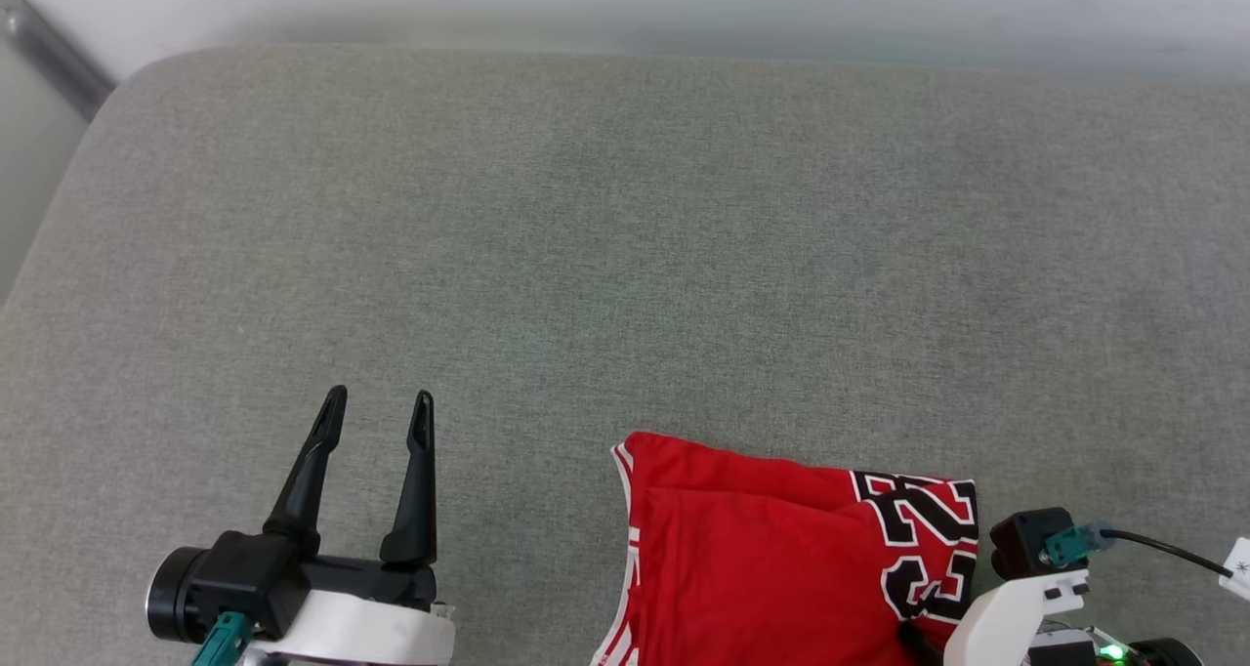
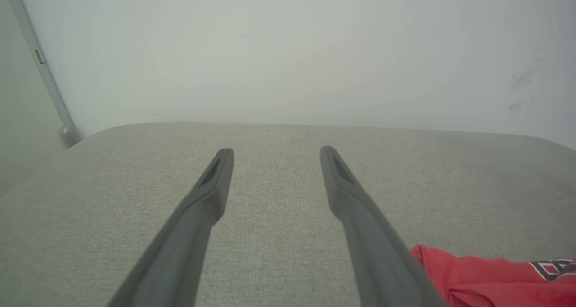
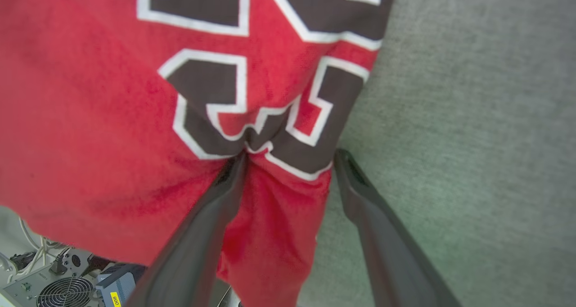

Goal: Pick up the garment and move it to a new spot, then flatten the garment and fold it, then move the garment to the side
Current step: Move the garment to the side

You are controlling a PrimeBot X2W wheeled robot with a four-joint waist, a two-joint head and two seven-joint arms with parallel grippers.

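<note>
Your left gripper (image 1: 379, 402) hovers over the bare grey upholstered surface (image 1: 625, 236), fingers spread apart and empty, well to the left of the red jersey (image 1: 762, 559). The jersey lies folded at the near edge of that surface, right of centre, its white-outlined black number facing up. Your right gripper (image 3: 290, 156) is at the jersey's right edge with its fingers wide apart. One fingertip presses into the red cloth, the other sits over the grey fabric just beside it, and nothing is clamped.
</note>
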